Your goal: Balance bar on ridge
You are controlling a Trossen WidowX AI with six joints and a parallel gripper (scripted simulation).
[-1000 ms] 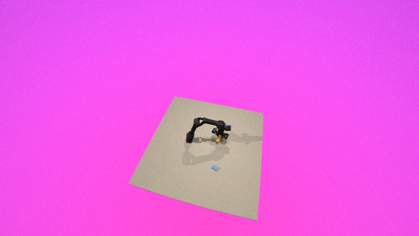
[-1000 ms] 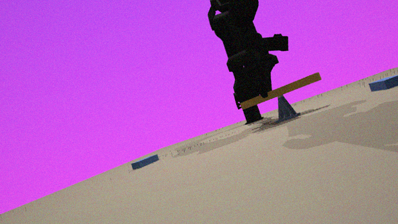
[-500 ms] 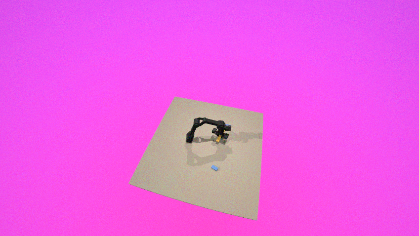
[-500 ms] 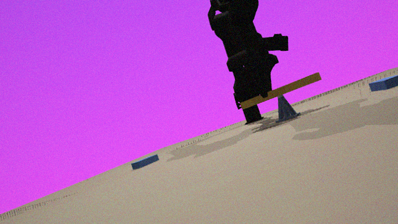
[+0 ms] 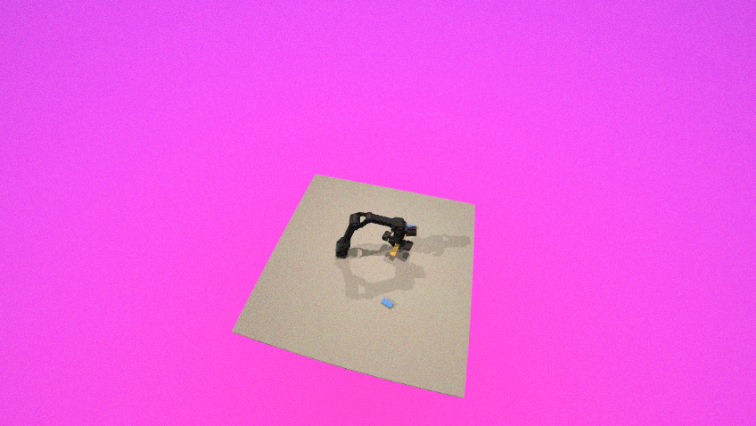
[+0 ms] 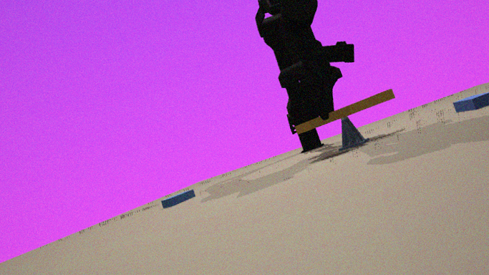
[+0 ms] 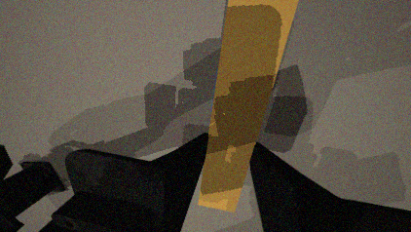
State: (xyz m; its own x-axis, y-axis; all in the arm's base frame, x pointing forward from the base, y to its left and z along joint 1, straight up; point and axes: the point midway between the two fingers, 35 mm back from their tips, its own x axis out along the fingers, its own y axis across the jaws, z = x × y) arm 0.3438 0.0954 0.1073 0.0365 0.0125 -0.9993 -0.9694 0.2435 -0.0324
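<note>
The yellow bar (image 5: pixel 394 249) (image 6: pixel 370 102) (image 7: pixel 245 63) is above the table, roughly parallel to its surface in the exterior view. The grey-blue ridge (image 6: pixel 350 134) stands under the bar's middle, its top edge appearing to meet the underside; whether they truly touch is unclear. The ridge is hidden in the top view and not visible in the wrist view. My gripper (image 6: pixel 309 123) (image 7: pixel 229 141) is shut on the bar, left of the ridge in the exterior view. In the wrist view, a short end of the bar extends below the fingertips.
A blue block (image 5: pixel 387 303) lies on the table (image 5: pixel 317 328) (image 6: pixel 213 260), nearer the front in the top view. Another blue block (image 5: pixel 411 226) shows partly behind the arm. The exterior view shows one block (image 6: pixel 178 199) at left and one block (image 6: pixel 474 102) at right.
</note>
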